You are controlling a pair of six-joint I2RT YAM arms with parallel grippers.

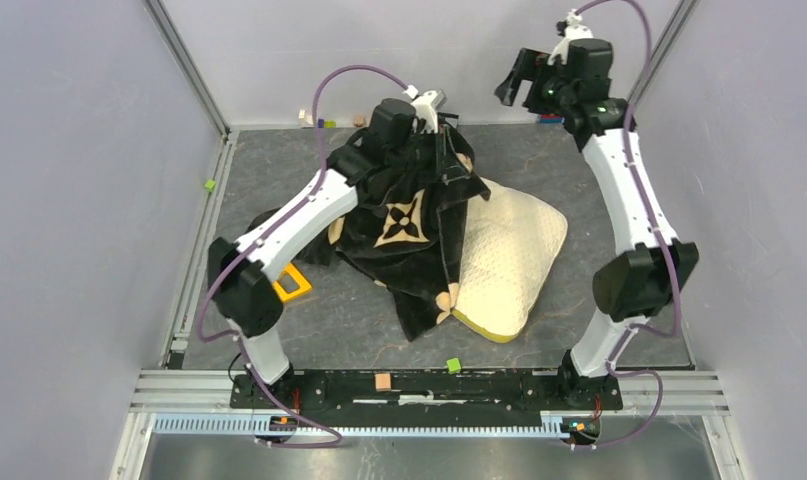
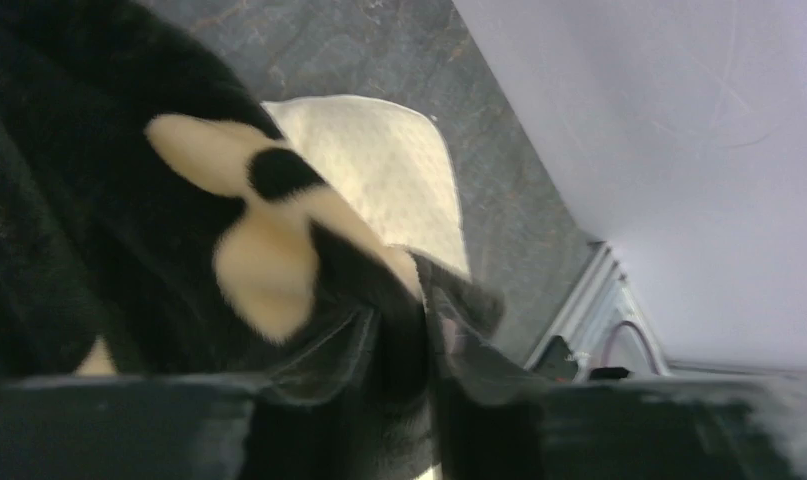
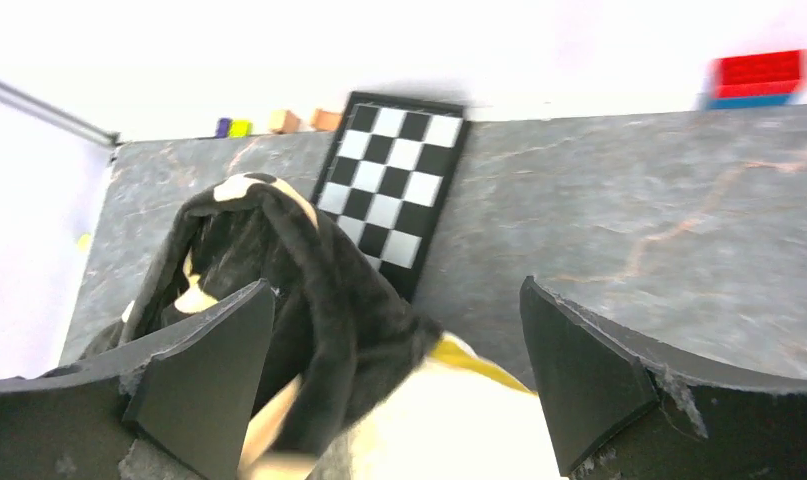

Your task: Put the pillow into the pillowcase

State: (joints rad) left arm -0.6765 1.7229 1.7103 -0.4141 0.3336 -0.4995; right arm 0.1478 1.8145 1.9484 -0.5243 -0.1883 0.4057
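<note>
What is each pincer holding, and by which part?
The left pincer pinches the pillowcase by a bunched fold at its raised far edge. The right pincer is open, holding nothing.

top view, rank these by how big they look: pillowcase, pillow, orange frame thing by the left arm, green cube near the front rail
1. pillowcase, but it is held up nearer the camera and covers part of the pillow, so first place is unsure
2. pillow
3. orange frame
4. green cube
</note>
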